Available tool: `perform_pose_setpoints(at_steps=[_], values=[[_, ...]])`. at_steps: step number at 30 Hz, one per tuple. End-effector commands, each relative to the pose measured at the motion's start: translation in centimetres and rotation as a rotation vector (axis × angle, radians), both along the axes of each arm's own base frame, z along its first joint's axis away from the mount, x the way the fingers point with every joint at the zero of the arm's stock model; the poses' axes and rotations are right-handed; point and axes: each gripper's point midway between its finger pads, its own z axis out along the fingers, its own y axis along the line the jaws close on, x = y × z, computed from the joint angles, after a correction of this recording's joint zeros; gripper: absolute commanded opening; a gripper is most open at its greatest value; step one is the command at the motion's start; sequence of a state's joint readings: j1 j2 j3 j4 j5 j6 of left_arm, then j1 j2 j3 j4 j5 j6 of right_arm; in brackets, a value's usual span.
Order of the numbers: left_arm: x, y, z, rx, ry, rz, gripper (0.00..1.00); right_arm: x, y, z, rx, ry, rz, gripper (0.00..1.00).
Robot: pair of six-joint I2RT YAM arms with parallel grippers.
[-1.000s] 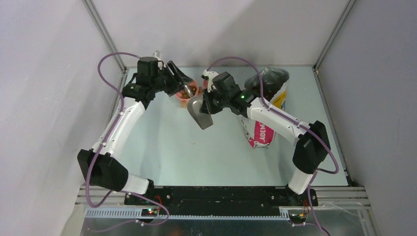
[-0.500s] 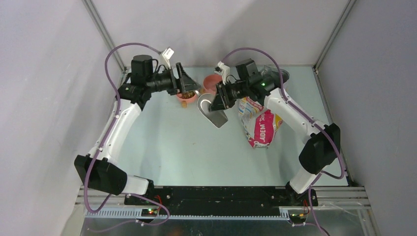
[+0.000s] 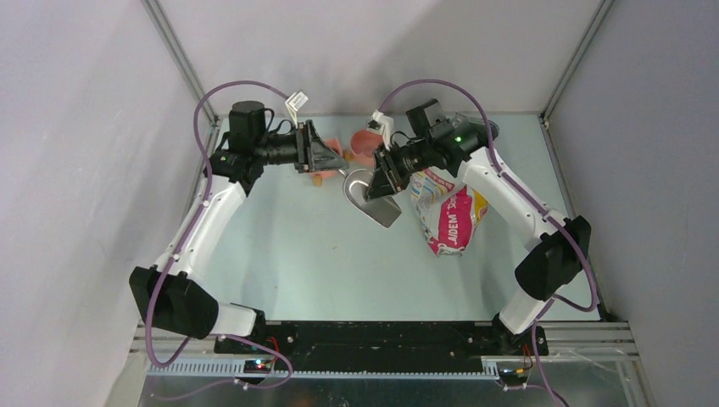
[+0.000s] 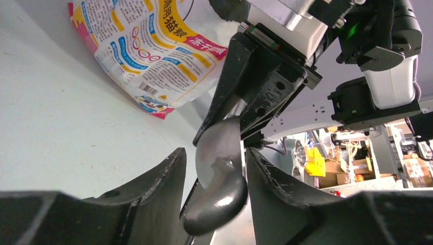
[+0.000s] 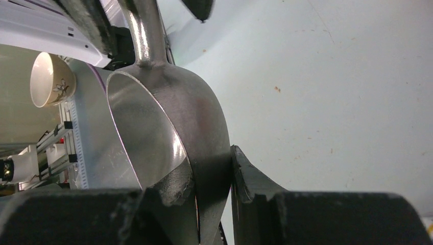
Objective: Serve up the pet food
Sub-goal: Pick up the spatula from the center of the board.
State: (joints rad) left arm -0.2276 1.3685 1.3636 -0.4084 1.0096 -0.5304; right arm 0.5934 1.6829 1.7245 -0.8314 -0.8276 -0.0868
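My right gripper (image 3: 386,174) is shut on the side wall of the grey metal scoop (image 3: 377,203), holding it above the table mid-back. In the right wrist view the empty scoop (image 5: 153,132) is pinched between the gripper's (image 5: 212,168) fingers. My left gripper (image 3: 335,159) points right at the scoop. In the left wrist view the scoop's handle (image 4: 219,173) sits between the gripper's (image 4: 214,158) fingers. A gap shows on the left side of the handle, so the jaws are open around it. The pet food is hidden from view.
The printed cat-food bag (image 3: 449,212) lies behind and right of the scoop, and it also fills the top left of the left wrist view (image 4: 148,46). One pink bowl (image 3: 369,140) stands at the back. Another pink bowl (image 3: 320,176) is mostly hidden under my left gripper.
My left gripper lifted off the pink bowl, turned right and came around the scoop's handle. My right arm carried the scoop a little to the right and turned its handle toward the left gripper.
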Motion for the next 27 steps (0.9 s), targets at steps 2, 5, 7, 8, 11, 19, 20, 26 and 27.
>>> perform_pose_setpoints(at_steps=[2, 5, 7, 8, 11, 19, 20, 26, 27], values=[[-1.9, 0.4, 1.6, -0.002, -0.094, -0.058, 0.49, 0.6, -0.4, 1.4, -0.023, -0.084, -0.016, 0.0], [-1.7, 0.6, 1.4, 0.023, -0.087, -0.042, 0.48, 0.3, -0.8, 0.8, -0.065, -0.101, 0.0, 0.0], [-1.4, 0.5, 1.1, 0.022, -0.065, -0.043, 0.47, 0.3, -0.8, 0.5, -0.088, -0.116, 0.001, 0.0], [-1.5, 0.4, 1.1, 0.018, -0.06, -0.046, 0.47, 0.3, -0.7, 0.3, -0.093, -0.117, -0.001, 0.0], [-1.8, 0.5, 0.8, 0.025, -0.049, -0.055, 0.42, 0.6, -0.6, 0.2, -0.103, -0.123, -0.012, 0.0], [-2.7, 0.7, -0.1, 0.04, -0.031, -0.085, 0.38, 0.2, -0.2, 0.0, -0.123, -0.138, 0.012, 0.0], [-2.7, 0.7, -0.2, 0.04, -0.03, -0.086, 0.37, 0.1, -0.2, -0.1, -0.125, -0.139, 0.018, 0.0], [-2.7, 0.6, 0.0, 0.033, -0.032, -0.088, 0.11, -0.2, 0.2, -0.6, -0.149, -0.149, 0.046, 0.0], [-2.6, 0.6, 0.0, 0.037, -0.037, -0.086, 0.06, -0.2, 0.2, -0.6, -0.151, -0.149, 0.044, 0.0]])
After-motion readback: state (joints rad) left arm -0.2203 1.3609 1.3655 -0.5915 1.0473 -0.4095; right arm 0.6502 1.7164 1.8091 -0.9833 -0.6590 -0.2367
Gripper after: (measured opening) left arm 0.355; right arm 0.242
